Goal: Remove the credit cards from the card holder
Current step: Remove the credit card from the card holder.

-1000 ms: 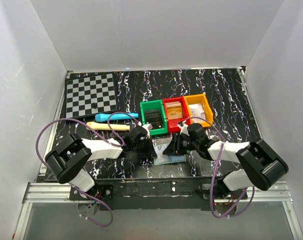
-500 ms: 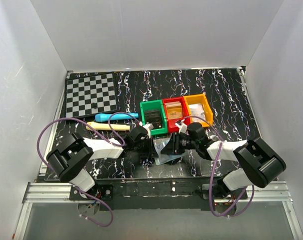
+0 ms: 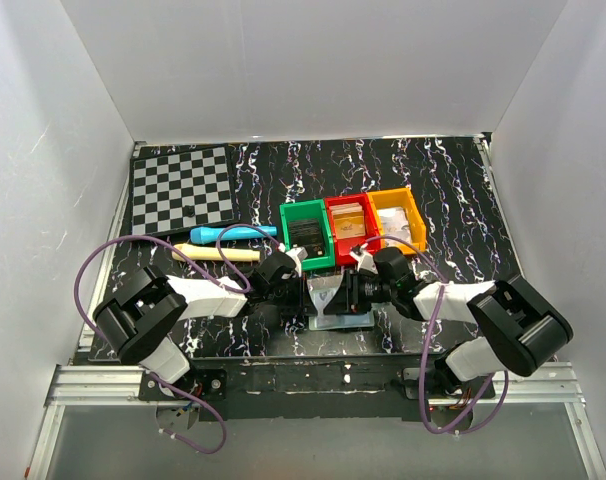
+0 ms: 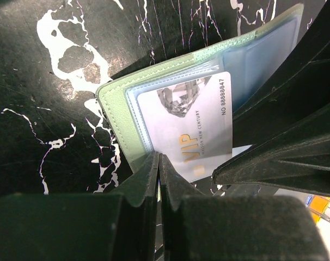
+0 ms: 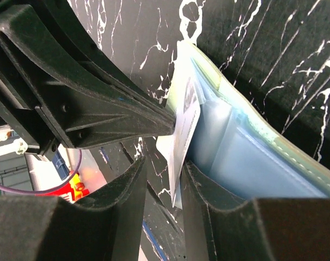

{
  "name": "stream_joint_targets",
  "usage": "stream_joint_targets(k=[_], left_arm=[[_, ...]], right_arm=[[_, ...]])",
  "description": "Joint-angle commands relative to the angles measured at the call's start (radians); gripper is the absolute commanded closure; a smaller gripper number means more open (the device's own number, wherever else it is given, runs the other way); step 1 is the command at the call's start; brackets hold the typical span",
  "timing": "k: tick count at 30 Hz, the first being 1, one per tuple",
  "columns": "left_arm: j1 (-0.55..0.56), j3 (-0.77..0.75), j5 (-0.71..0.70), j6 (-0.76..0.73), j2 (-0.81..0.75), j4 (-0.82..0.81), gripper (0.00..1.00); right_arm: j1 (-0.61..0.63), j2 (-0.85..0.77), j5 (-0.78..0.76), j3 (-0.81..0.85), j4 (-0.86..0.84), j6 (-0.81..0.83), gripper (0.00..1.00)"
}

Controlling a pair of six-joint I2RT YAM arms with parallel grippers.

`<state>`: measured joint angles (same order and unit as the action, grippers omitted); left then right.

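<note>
- The table (image 3: pixel 463 200) is black with white streaks, and white walls close it in.
- Far to the left of the card holder (image 4: pixel 118 103), and further back, lies a checkerboard (image 3: pixel 183 190).
- The left gripper (image 4: pixel 158 160) is at the card holder's left edge. Its fingers (image 4: pixel 138 185) are pressed tight together and seem to pinch that edge, which is lifted up.
- The card holder sits open between the two grippers.
- A pale credit card (image 4: pixel 192 130) with "VIP" on it pokes partway out of the card holder's pocket.
- Just behind the card holder stand a green bin (image 3: pixel 287 232), a red bin (image 3: pixel 345 200) and an orange bin (image 3: pixel 418 222).
- The right gripper (image 5: pixel 165 163) is at the card holder's right side. Its fingers (image 5: pixel 127 190) are apart. The credit card's loose end stands in the gap, close to one finger, not squeezed.
- What could go wrong: the right fingers might close on the clear pocket too, and then the whole card holder would get pulled.
- If the left pinch slips, the card holder could come along with the credit card.
- The credit card looks thin and smooth, so a weak or crooked squeeze could let it slide out.
</note>
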<state>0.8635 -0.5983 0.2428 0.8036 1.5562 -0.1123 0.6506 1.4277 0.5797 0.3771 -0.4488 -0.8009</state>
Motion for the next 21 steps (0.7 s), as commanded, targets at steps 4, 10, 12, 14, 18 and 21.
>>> stream_joint_targets(k=[4,10,12,14,18,21], left_arm=[[0.006,0.011,-0.054,-0.020,0.013,0.037,1.00],[0.006,0.012,-0.060,-0.021,0.013,0.042,1.00],[0.006,0.012,-0.059,-0.018,0.015,0.040,1.00],[0.006,0.014,-0.060,-0.020,0.013,0.040,1.00],[0.006,0.017,-0.060,-0.018,0.013,0.037,1.00],[0.006,0.020,-0.060,-0.017,0.016,0.036,1.00]], right_arm=[[0.006,-0.068,0.003,0.026,0.078,0.029,0.63],[-0.006,-0.121,-0.020,0.022,0.125,0.039,0.63],[-0.009,-0.131,-0.020,0.022,0.136,0.040,0.63],[-0.012,-0.139,-0.021,0.019,0.140,0.040,0.63],[-0.019,-0.157,-0.024,0.013,0.148,0.040,0.63],[-0.023,-0.171,-0.027,0.009,0.160,0.042,0.63]])
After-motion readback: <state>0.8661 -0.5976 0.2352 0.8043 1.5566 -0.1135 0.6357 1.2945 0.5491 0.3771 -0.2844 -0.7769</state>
